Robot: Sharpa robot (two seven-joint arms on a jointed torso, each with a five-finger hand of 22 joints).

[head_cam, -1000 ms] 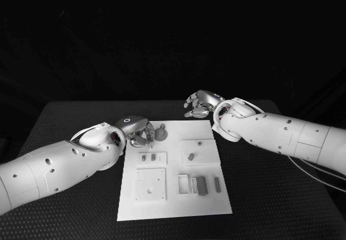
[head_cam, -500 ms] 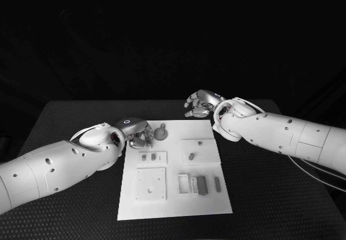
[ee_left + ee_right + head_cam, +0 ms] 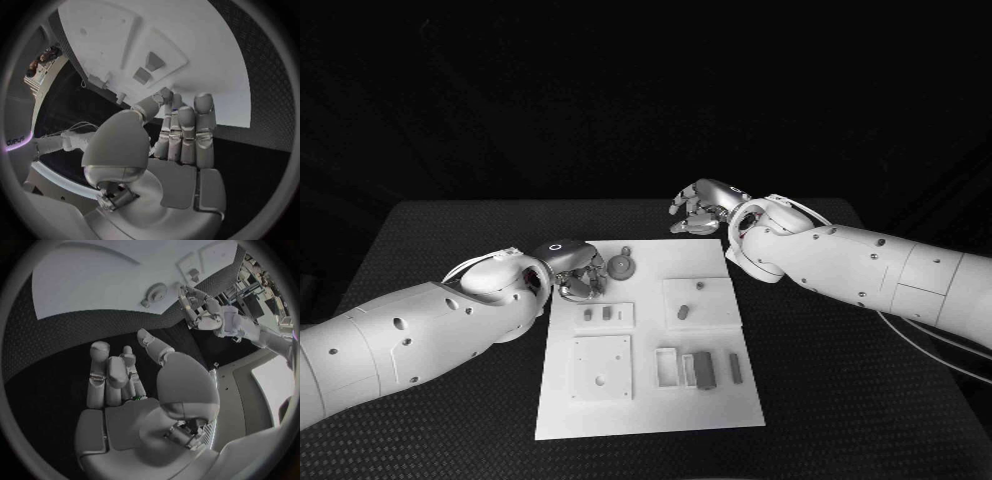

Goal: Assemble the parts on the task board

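Left hand (image 3: 578,277) is still beside round part (image 3: 622,266), fingers curled; part remains unplaced. Right hand (image 3: 700,210) idle, empty.

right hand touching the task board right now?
Apart. The right wrist view shows the right hand over black table, the task board beyond its fingertips; the head view puts it off the board's far edge.

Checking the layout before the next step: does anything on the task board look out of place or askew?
Nothing stands out. The task board lies flat, roughly square to the table; the grey parts sit in their plates. The round part lies flat at the far end beside the left hand.
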